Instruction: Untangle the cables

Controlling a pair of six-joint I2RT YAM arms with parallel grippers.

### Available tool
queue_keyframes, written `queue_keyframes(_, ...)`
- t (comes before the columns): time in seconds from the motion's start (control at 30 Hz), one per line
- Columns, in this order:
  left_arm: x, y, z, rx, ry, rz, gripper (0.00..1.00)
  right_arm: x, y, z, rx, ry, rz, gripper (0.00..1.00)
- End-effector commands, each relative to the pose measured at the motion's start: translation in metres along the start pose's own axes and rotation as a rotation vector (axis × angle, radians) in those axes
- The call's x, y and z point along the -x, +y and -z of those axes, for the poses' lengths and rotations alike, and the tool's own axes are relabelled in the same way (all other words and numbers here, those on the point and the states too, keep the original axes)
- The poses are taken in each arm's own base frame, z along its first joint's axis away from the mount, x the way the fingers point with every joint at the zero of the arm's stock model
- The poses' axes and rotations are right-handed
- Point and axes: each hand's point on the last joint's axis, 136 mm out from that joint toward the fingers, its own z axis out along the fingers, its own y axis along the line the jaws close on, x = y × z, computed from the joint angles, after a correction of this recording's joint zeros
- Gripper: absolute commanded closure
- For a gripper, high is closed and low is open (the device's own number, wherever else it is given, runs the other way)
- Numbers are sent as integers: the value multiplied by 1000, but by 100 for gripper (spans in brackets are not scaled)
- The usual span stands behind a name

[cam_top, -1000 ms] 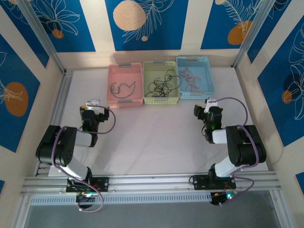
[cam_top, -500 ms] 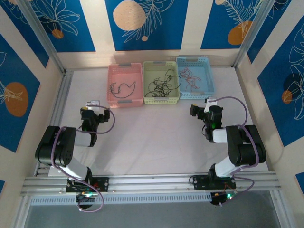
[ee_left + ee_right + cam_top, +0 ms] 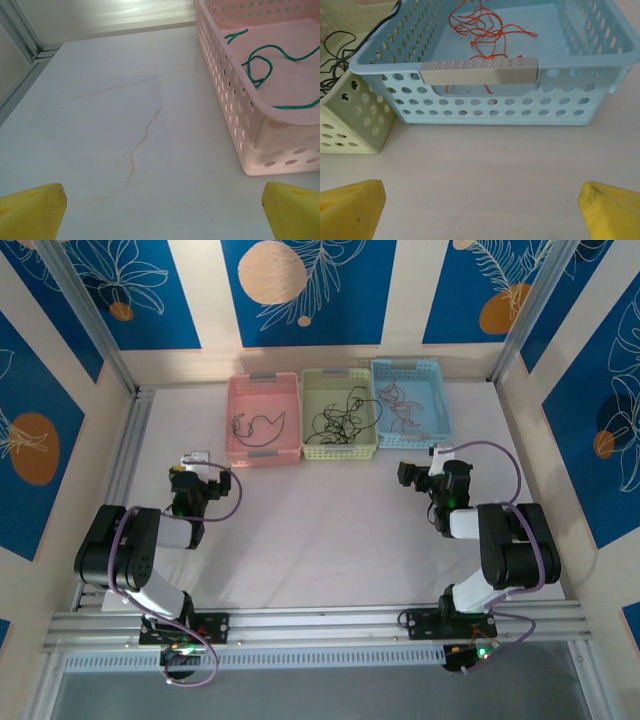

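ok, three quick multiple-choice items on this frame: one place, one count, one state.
1. The orange cable lies in: A the pink basket; B the yellow basket; C the blue basket.
2. Baskets on the table: A two; B three; C four.
3. The right gripper is: A shut on a cable; B open and empty; C shut on a basket handle.
Answers:
C: the right wrist view shows the orange strands inside the blue walls.
B: pink, yellow and blue stand in a row in the top view.
B: its jaws stand wide apart with nothing between them.
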Motion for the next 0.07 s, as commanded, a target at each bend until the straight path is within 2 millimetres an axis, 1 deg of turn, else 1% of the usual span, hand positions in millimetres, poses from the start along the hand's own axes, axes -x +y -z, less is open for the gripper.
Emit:
queue_keyframes(0.0,5,-1,1,-14,-13,6,0,8,10,0,54,-19,30,1)
queue_keyframes(0.03,5,-1,1,-13,-14,7,0,8,9,0,55,-19,29,1)
